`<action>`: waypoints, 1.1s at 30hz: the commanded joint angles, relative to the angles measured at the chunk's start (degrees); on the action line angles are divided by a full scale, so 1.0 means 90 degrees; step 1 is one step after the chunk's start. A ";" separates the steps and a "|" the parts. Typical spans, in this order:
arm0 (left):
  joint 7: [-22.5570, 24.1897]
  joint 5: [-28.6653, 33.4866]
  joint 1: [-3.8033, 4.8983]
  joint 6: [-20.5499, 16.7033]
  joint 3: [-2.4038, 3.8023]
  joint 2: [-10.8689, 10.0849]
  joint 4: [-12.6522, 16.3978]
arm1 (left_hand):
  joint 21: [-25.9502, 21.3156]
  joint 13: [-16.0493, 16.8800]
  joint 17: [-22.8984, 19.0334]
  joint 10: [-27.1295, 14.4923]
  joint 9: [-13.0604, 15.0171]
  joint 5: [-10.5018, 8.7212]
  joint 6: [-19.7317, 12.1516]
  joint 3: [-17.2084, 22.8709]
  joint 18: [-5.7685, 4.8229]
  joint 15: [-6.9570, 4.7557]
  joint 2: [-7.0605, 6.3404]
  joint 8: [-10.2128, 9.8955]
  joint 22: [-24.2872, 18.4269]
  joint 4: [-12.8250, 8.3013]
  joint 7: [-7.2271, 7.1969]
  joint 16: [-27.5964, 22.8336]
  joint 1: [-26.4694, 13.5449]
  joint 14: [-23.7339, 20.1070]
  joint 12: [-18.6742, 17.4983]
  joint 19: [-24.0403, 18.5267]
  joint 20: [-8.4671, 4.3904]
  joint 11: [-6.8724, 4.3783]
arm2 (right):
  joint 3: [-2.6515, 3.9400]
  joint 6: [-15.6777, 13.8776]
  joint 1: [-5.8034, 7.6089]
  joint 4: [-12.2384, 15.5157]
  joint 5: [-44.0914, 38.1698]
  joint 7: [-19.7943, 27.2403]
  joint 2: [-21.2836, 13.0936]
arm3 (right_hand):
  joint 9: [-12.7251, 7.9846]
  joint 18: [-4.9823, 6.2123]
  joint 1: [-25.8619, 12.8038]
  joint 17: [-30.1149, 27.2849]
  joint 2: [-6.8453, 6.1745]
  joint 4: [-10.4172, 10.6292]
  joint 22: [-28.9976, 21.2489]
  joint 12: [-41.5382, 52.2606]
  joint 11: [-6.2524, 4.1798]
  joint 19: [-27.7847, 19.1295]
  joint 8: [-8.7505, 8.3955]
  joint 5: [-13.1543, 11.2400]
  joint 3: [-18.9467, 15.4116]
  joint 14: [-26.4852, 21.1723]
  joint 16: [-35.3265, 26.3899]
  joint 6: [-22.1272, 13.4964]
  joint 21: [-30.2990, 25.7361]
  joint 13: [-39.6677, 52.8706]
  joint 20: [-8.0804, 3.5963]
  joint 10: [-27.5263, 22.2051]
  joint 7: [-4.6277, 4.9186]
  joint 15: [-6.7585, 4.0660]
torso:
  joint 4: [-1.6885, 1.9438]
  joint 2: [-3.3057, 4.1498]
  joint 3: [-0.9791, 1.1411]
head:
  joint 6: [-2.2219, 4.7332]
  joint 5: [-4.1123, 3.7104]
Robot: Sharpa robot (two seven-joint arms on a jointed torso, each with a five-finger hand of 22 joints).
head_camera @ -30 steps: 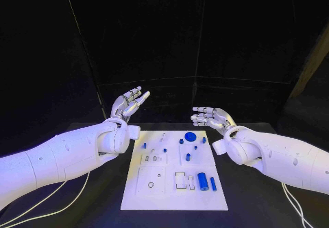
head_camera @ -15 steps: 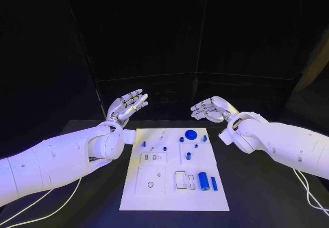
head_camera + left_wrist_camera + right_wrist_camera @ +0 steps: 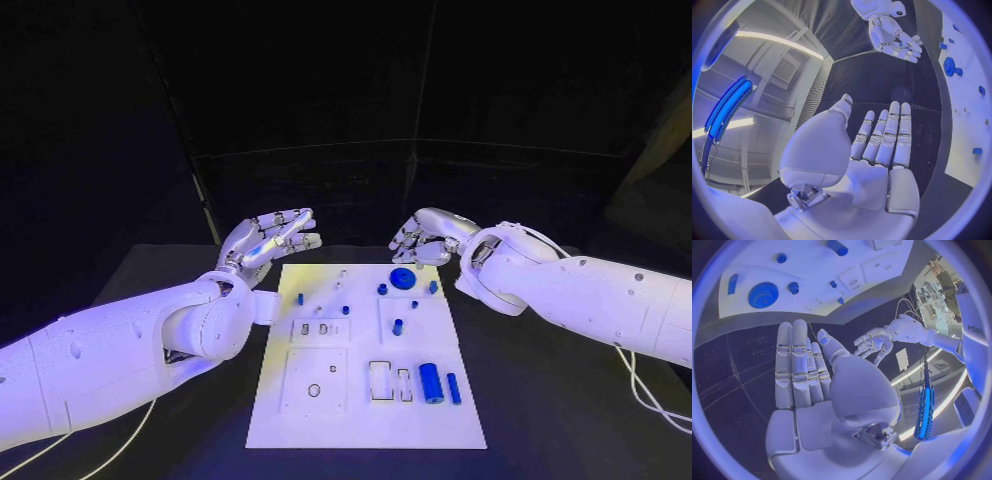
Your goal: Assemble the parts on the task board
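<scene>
Left hand [image 3: 268, 240]: fingers extended side by side and slack, nothing in them, held above the table [image 3: 173, 280] just past the far left corner of the task board [image 3: 361, 425]. The left wrist view confirms a bare palm. Right hand [image 3: 430, 236]: fingers straight, close together, likewise grasping nothing, hovering over the board's far edge near the blue gear [image 3: 402, 278].

The board is a white rectangular plate lying flat at the middle of the black table, its long side running away from the robot. Its surface carries recessed square and slotted pockets. Blue parts sit on it: the gear at the far end, a large cylinder [image 3: 430, 383] and a slimmer peg [image 3: 453, 388] at the near right, small pins [image 3: 398, 327] between.

The smallest pieces near the far left are too small to identify.
</scene>
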 commanded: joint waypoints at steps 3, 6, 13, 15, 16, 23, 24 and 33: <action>-0.0054 -0.0307 0.0004 0.0419 0.0002 -0.0025 0.0115 | 0.0095 -0.0019 0.0003 0.0343 0.0014 0.0024 0.0314 -0.0015 0.0137 -0.0077 0.0110 0.0104 0.0021 -0.0147 0.0194 0.0053 0.0064 0.0206 0.0074 0.0208 -0.0059 -0.0110 | 0.0008 0.0589 0.0027 -0.0051 -0.1510 -0.0539 0.0149 | 0.0001 0.0057 -0.0003 0.0426 -0.0133 0.0053 0.0252 -0.0051 0.0015 0.0040 -0.0058 -0.0036 0.0155 0.0254 0.0364 0.0015 0.0409 -0.0017 -0.0038 -0.0208 -0.0014 -0.0028 | 0.0040 0.0213 -0.0007 | 0.0015 -0.0031; -0.0060 -0.0352 -0.0003 0.0458 0.0001 -0.0025 0.0142 | 0.0114 -0.0036 -0.0005 0.0439 0.0002 0.0022 0.0387 -0.0034 0.0132 -0.0100 0.0129 0.0111 0.0020 -0.0206 0.0172 0.0046 0.0087 0.0258 0.0072 0.0261 -0.0080 -0.0133 | 0.0010 0.0704 0.0032 -0.0141 -0.1723 -0.0544 0.0247 | 0.0000 0.0063 -0.0014 0.0726 -0.0206 0.0098 0.0419 -0.0039 0.0009 0.0042 -0.0061 -0.0046 0.0242 0.0278 0.0686 -0.0022 0.0678 -0.0008 -0.0041 -0.0334 -0.0006 -0.0020 | 0.0052 0.0274 -0.0004 | 0.0032 -0.0029; -0.0068 -0.0386 -0.0013 0.0514 0.0000 -0.0060 0.0276 | 0.0153 -0.0053 -0.0009 0.0566 -0.0028 0.0022 0.0465 -0.0076 0.0131 -0.0131 0.0155 0.0097 0.0025 -0.0285 0.0163 0.0053 0.0097 0.0368 0.0055 0.0358 -0.0112 -0.0157 | 0.0012 0.0952 0.0036 -0.0226 -0.1926 -0.0530 0.0381 | -0.0001 0.0070 -0.0037 0.1578 -0.0390 0.0271 0.0812 -0.0045 0.0032 -0.0074 -0.0066 -0.0073 0.0465 0.0240 0.1594 -0.0142 0.1294 -0.0002 -0.0017 -0.0489 -0.0018 -0.0014 | 0.0081 0.0388 0.0004 | 0.0034 -0.0046; -0.0064 -0.0389 -0.0014 0.0524 0.0000 -0.0071 0.0312 | 0.0161 -0.0055 -0.0009 0.0578 -0.0033 0.0023 0.0472 -0.0082 0.0132 -0.0135 0.0157 0.0093 0.0027 -0.0294 0.0164 0.0055 0.0097 0.0382 0.0051 0.0375 -0.0117 -0.0158 | 0.0012 0.1022 0.0037 -0.0226 -0.1941 -0.0519 0.0403 | -0.0001 0.0071 -0.0042 0.1865 -0.0431 0.0301 0.0872 -0.0044 0.0037 -0.0083 -0.0066 -0.0084 0.0477 0.0247 0.1887 -0.0172 0.1390 -0.0002 -0.0011 -0.0546 -0.0022 -0.0009 | 0.0082 0.0413 0.0004 | 0.0034 -0.0054; -0.0060 -0.0390 -0.0014 0.0528 0.0000 -0.0077 0.0330 | 0.0163 -0.0055 -0.0009 0.0580 -0.0034 0.0023 0.0473 -0.0083 0.0132 -0.0136 0.0158 0.0092 0.0027 -0.0296 0.0165 0.0055 0.0097 0.0385 0.0050 0.0378 -0.0118 -0.0158 | 0.0012 0.1068 0.0037 -0.0226 -0.1948 -0.0512 0.0416 | -0.0001 0.0072 -0.0039 0.1991 -0.0451 0.0316 0.0904 -0.0042 0.0039 -0.0093 -0.0065 -0.0089 0.0485 0.0240 0.2016 -0.0189 0.1440 -0.0001 -0.0008 -0.0570 -0.0024 -0.0008 | 0.0082 0.0429 0.0003 | 0.0027 -0.0059; -0.0059 -0.0393 -0.0014 0.0548 0.0000 -0.0120 0.0405 | 0.0169 -0.0057 -0.0010 0.0587 -0.0038 0.0023 0.0478 -0.0086 0.0132 -0.0138 0.0163 0.0089 0.0029 -0.0304 0.0165 0.0054 0.0099 0.0393 0.0045 0.0391 -0.0121 -0.0159 | 0.0012 0.1298 0.0037 -0.0259 -0.1966 -0.0533 0.0470 | 0.0005 0.0044 0.0014 0.2783 -0.0528 0.0448 0.1316 -0.0028 0.0050 -0.0132 -0.0055 -0.0098 0.0582 0.0175 0.2836 -0.0246 0.1912 0.0012 0.0015 -0.0621 -0.0027 0.0003 | 0.0065 0.0485 0.0004 | -0.0027 -0.0047; -0.0063 -0.0393 -0.0013 0.0554 0.0000 -0.0128 0.0417 | 0.0170 -0.0057 -0.0010 0.0589 -0.0038 0.0023 0.0480 -0.0086 0.0132 -0.0138 0.0166 0.0088 0.0029 -0.0306 0.0165 0.0054 0.0101 0.0394 0.0043 0.0393 -0.0122 -0.0159 | 0.0012 0.1325 0.0037 -0.0269 -0.1967 -0.0539 0.0475 | 0.0005 0.0026 0.0018 0.2895 -0.0531 0.0463 0.1443 -0.0027 0.0051 -0.0095 -0.0054 -0.0098 0.0593 0.0182 0.2949 -0.0245 0.2013 0.0013 0.0018 -0.0619 -0.0026 0.0004 | 0.0065 0.0489 0.0005 | -0.0032 -0.0047; -0.0081 -0.0393 -0.0012 0.0552 0.0001 -0.0167 0.0454 | 0.0179 -0.0060 -0.0013 0.0604 -0.0045 0.0023 0.0495 -0.0082 0.0130 -0.0142 0.0188 0.0084 0.0030 -0.0328 0.0159 0.0049 0.0115 0.0405 0.0033 0.0415 -0.0128 -0.0163 | 0.0012 0.1449 0.0038 -0.0332 -0.1987 -0.0595 0.0516 | 0.0005 -0.0046 0.0059 0.3415 -0.0549 0.0555 0.2011 -0.0023 0.0055 0.0040 -0.0056 -0.0092 0.0690 0.0195 0.3497 -0.0254 0.2495 0.0016 0.0030 -0.0597 -0.0019 0.0013 | 0.0079 0.0513 0.0005 | -0.0050 -0.0048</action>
